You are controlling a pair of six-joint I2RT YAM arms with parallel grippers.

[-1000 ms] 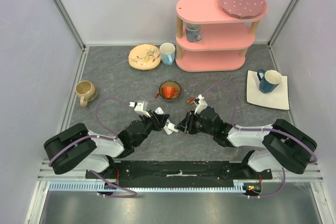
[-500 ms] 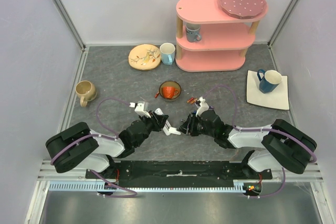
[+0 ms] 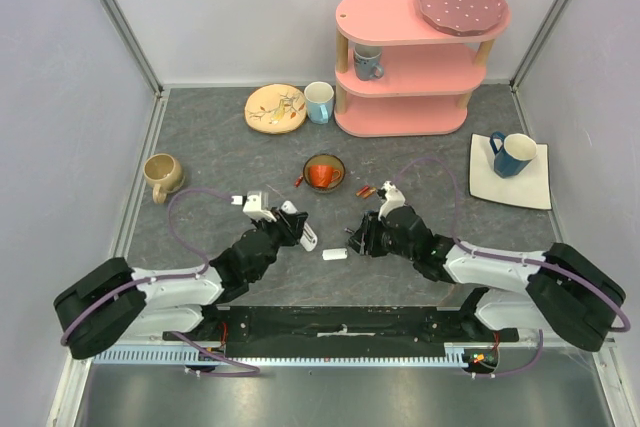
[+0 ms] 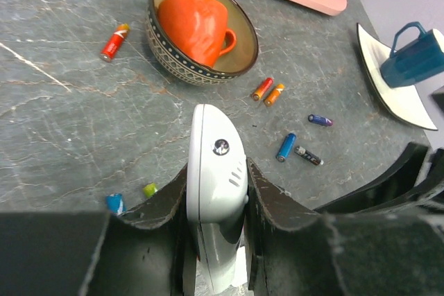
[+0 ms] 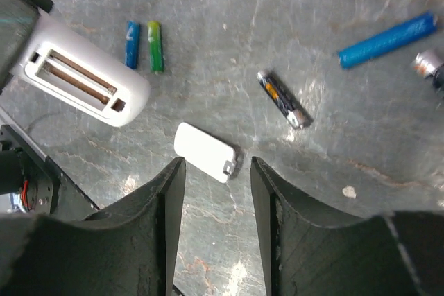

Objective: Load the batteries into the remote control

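Gripping the remote control (image 4: 215, 202) by its long sides, the left gripper (image 4: 217, 171) is clenched on the white handset near the middle of the grey table (image 3: 210, 147), and the right wrist view shows the battery bay uncovered. Just beside it lie 2 cells side by side, a blue battery (image 5: 132, 44) and a green battery (image 5: 155, 46), with a dark battery (image 5: 283, 100) farther off. The right gripper (image 5: 215, 171) hangs released over the small white cover (image 5: 205, 152) lying flat on the table, while beyond the remote a patterned bowl (image 4: 161, 45) holds an orange cup (image 4: 198, 22).
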